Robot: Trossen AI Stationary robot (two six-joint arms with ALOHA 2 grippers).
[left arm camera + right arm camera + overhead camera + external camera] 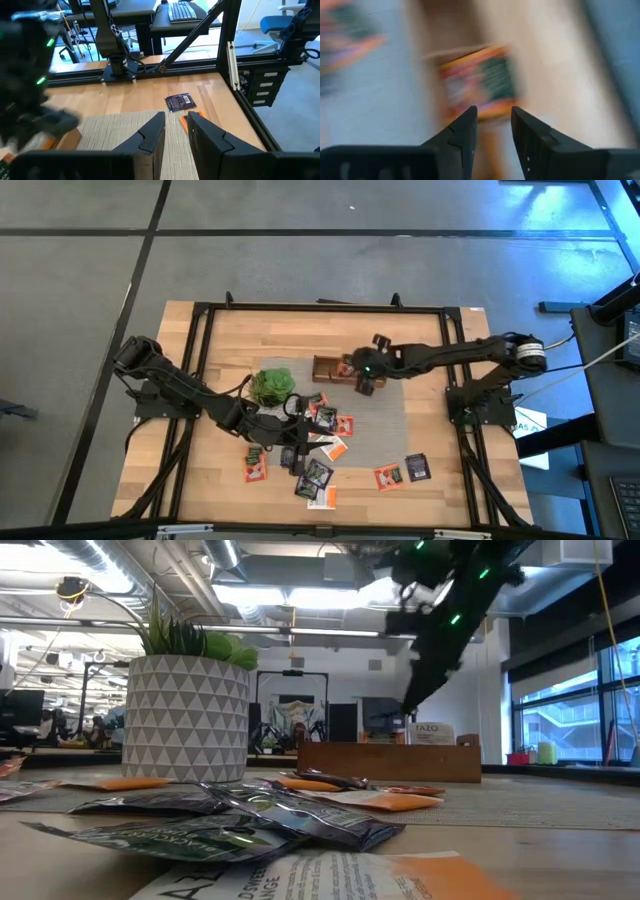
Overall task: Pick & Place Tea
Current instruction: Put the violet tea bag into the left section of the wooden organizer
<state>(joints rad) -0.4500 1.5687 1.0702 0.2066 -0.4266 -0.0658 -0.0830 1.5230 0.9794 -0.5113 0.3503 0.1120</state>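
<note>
Several tea sachets (318, 448), orange-red, dark and white, lie scattered flat on the near half of the table; two more, one orange (388, 476) and one dark (417, 467), lie to the right. My left gripper (293, 408) hovers open over the heap, nothing between its fingers (175, 131). My right gripper (366, 383) hangs open at the right end of the wooden box (330, 368). Its wrist view is blurred and shows an orange-and-green sachet (481, 82) just past the fingertips (494, 117), apart from them. A pale sachet (432, 730) stands in the box.
A potted green plant (271, 386) in a patterned white pot (185, 710) stands just left of the box, close to my left gripper. A grey mat (395, 420) covers the table's middle. A black frame (455, 330) runs round the table's edges.
</note>
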